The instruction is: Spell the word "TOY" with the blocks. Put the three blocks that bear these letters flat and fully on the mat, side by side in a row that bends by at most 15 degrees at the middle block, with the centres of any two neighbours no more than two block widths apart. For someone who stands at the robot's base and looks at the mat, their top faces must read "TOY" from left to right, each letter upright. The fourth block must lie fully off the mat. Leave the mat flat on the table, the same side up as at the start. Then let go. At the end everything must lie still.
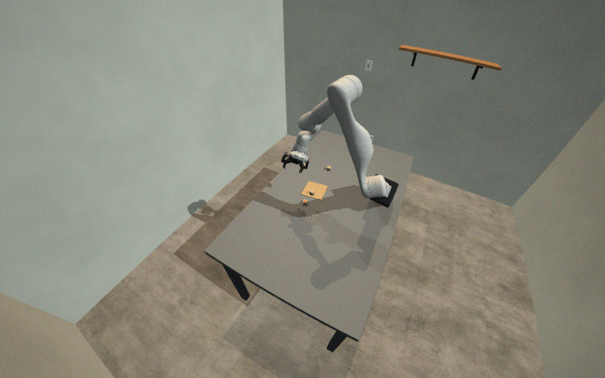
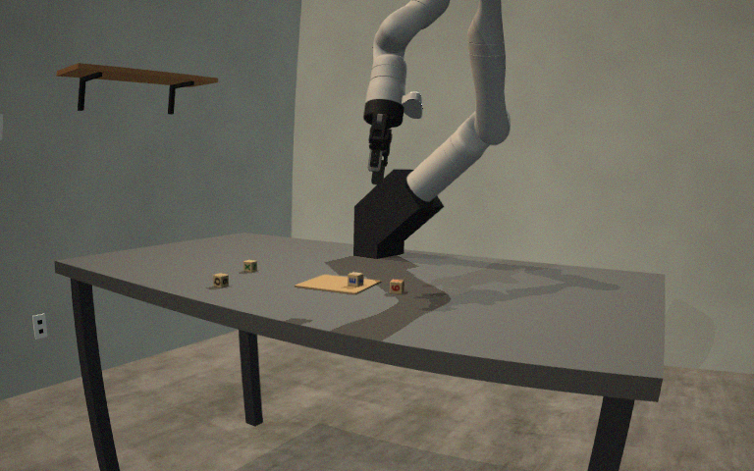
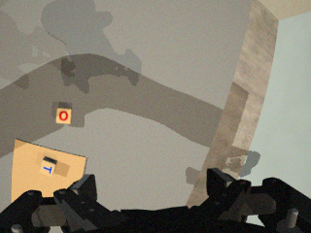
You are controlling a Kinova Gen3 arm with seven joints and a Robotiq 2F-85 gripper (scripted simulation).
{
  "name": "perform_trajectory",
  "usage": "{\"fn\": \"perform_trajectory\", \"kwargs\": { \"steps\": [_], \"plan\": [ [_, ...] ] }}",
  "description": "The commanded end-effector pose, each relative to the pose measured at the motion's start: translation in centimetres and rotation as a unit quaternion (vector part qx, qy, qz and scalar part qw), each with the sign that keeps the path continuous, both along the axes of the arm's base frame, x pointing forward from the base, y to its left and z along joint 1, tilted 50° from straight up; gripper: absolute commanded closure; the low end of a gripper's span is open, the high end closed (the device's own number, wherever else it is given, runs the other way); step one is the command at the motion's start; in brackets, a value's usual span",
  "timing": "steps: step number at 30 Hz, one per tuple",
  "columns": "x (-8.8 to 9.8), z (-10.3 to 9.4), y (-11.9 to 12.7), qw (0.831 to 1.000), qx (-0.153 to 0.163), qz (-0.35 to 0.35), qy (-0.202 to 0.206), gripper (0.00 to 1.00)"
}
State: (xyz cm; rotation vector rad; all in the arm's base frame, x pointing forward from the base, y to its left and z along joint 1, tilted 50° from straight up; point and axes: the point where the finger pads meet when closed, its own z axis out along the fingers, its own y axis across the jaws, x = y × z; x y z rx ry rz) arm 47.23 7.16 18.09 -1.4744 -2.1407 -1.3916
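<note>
My gripper (image 1: 293,168) (image 2: 377,180) (image 3: 151,184) is open and empty, high above the table. The mat (image 1: 318,185) (image 2: 317,281) (image 3: 23,182) lies flat. The T block (image 1: 311,193) (image 2: 354,279) (image 3: 48,168) sits on it near the edge facing the O block; the top of its blue T points away from the base. The red O block (image 1: 305,201) (image 2: 396,286) (image 3: 63,116) lies off the mat, on its left as seen from the base. A block with a green side mark (image 1: 328,168) (image 2: 249,266) and one with black side marks (image 2: 220,280) stand beyond the opposite side. Their top letters are unreadable.
The grey table (image 1: 285,249) (image 2: 500,333) bears everything. The black robot base (image 2: 369,228) stands at its rear edge. In the top view the gripper mostly hides the black-marked block. The far table edge shows right of the mat in the wrist view.
</note>
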Motion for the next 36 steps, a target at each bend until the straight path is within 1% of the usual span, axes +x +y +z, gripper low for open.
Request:
{"fn": "perform_trajectory", "kwargs": {
  "steps": [1,3,7,11,15,18,20,23,27,31,35,36],
  "plan": [
    [0.9,3.6,-3.2,0.998,-0.024,-0.021,-0.049,0.00],
    [0.9,3.6,-3.2,0.998,-0.024,-0.021,-0.049,0.00],
    [1.4,8.3,-4.5,0.991,-0.054,-0.017,-0.122,0.00],
    [1.4,12.8,-5.4,0.977,-0.094,-0.008,-0.193,0.00],
    [1.1,16.3,-5.7,0.958,-0.138,0.005,-0.250,0.00],
    [0.8,18.4,-5.6,0.942,-0.172,0.018,-0.287,0.00],
    [0.8,18.4,-5.6,0.942,-0.172,0.018,-0.287,0.00],
    [0.3,20.5,-5.1,0.919,-0.218,0.039,-0.326,0.00],
    [-0.1,21.7,-4.4,0.895,-0.261,0.063,-0.356,0.00],
    [-0.4,22.2,-3.5,0.872,-0.301,0.088,-0.376,0.00],
    [-0.5,22.1,-2.5,0.848,-0.338,0.118,-0.390,0.00],
    [-0.5,22.1,-2.5,0.848,-0.338,0.118,-0.390,0.00]
  ]
}}
